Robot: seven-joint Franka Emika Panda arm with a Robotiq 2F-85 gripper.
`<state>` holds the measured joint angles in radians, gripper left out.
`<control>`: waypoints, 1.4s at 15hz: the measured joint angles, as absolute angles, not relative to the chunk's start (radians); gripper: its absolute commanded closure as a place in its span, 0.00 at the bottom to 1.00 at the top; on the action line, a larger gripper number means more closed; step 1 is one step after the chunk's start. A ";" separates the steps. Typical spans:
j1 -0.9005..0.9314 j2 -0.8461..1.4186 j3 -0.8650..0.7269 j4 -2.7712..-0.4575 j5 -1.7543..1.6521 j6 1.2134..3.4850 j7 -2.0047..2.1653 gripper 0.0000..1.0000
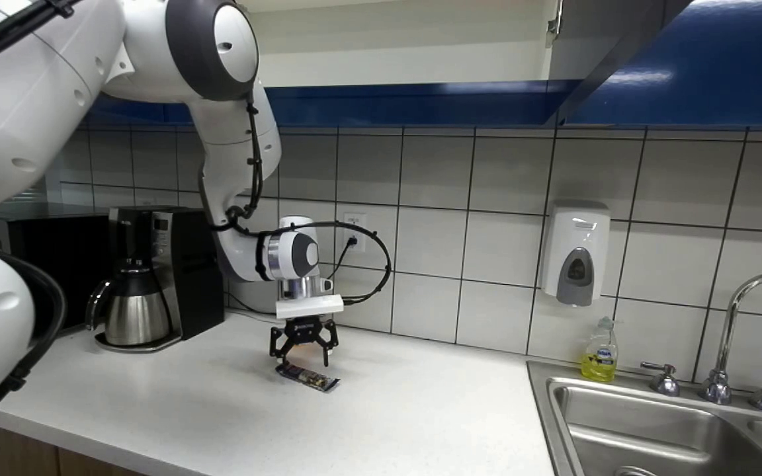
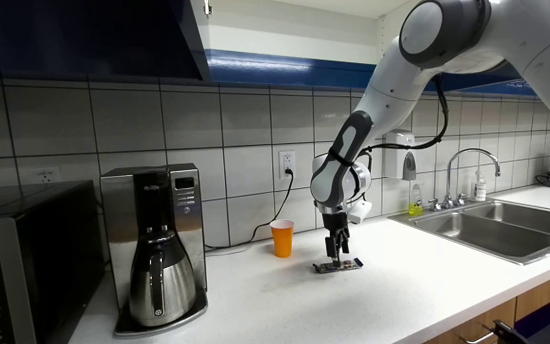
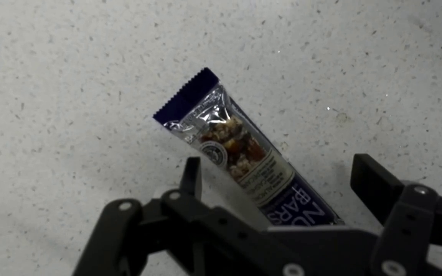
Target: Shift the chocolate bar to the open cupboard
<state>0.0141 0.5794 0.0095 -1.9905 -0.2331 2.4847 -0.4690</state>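
Wrist view: the pincer (image 3: 276, 169) stands wide, its fingers well apart, and the wrapped nut bar (image 3: 248, 156) runs diagonally through the gap between them. The printed blue part passes out of sight beneath the pincer's linkage; the crimped end points out ahead of the fingertips. Speckled countertop (image 3: 71, 111) lies under both.

In an exterior view, the pincer points down, with the nut bar flat on the countertop just below, one end in line with a fingertip. Whether the two touch I cannot tell. High above the pincer, the open cupboard (image 1: 414, 59) shows its pale interior and blue trim. Well to picture right, a soap dispenser (image 1: 576, 244) hangs on the tiled wall (image 1: 430, 241) above a dish-soap bottle (image 1: 599, 357) at the corner of a stainless-steel sink (image 1: 645, 413).

In an exterior view, a fingertip overlaps the middle of the nut bar. Near the pincer, to picture left, stands an orange cup (image 2: 282, 241), below a wall outlet (image 2: 285, 161). Farther that way come a coffee maker (image 2: 154, 205) with its steel carafe (image 2: 179, 291) and a black microwave (image 2: 60, 258).
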 measured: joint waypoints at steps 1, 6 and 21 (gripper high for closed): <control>0.009 0.580 0.013 -1.991 -0.237 2.485 -0.490 0.00; -0.006 0.589 0.028 -1.996 -0.245 2.508 -0.586 0.00; -0.010 0.614 0.042 -1.992 -0.308 2.542 -0.777 0.00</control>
<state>-0.0096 0.6138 0.0423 -1.9918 -0.3076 2.5416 -0.7774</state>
